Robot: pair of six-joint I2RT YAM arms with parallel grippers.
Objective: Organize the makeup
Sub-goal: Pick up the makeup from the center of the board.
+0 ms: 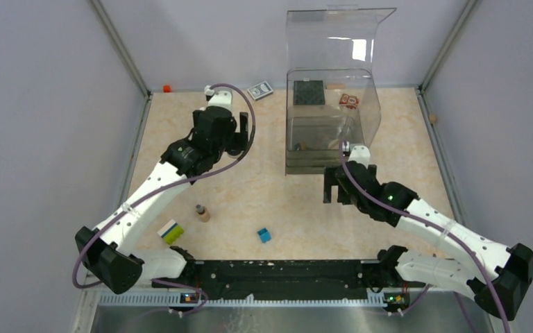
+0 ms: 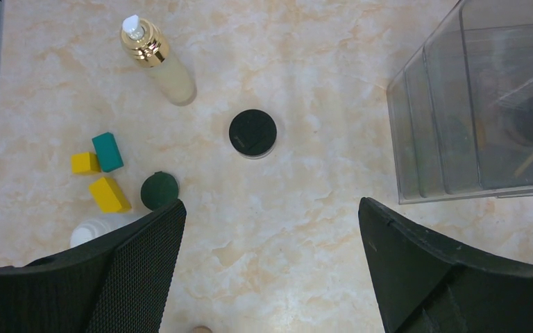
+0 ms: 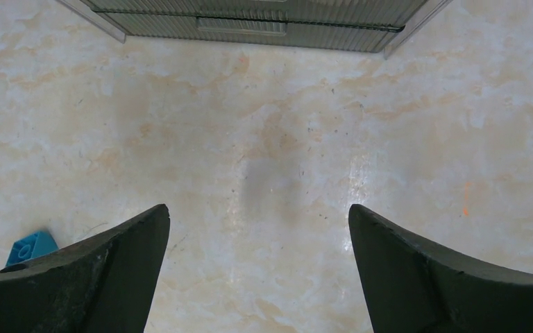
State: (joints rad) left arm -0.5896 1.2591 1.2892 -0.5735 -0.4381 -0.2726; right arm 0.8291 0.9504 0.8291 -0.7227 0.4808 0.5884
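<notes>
Left gripper (image 2: 271, 223) found spread wide, nothing held, hung over marble tabletop (image 2: 298, 277). Black round compact (image 2: 252, 133) noted just ahead of it, gold-capped bottle (image 2: 156, 62) farther off. Right gripper (image 3: 258, 216) likewise released, empty, positioned before clear organizer (image 3: 250, 17). Tan tube (image 1: 201, 212) noted at the table's front left.

In the top view the organizer case (image 1: 319, 149) stands upper right of centre on the table (image 1: 277, 194). A square palette (image 1: 308, 92) and a smaller palette (image 1: 349, 100) show side by side within its rear part. The card box (image 1: 259, 90) lies just left of the case, near the top. Lower centre-left, a tube (image 1: 202, 212) sits between the toy blocks (image 1: 171, 232) and a cube (image 1: 264, 235), slightly higher than both. In the left wrist view a pump bottle (image 2: 156, 59) lies upper left and a round compact (image 2: 252, 133) at centre. The blocks and a disc (image 2: 159, 190) are at left, the case at right.
</notes>
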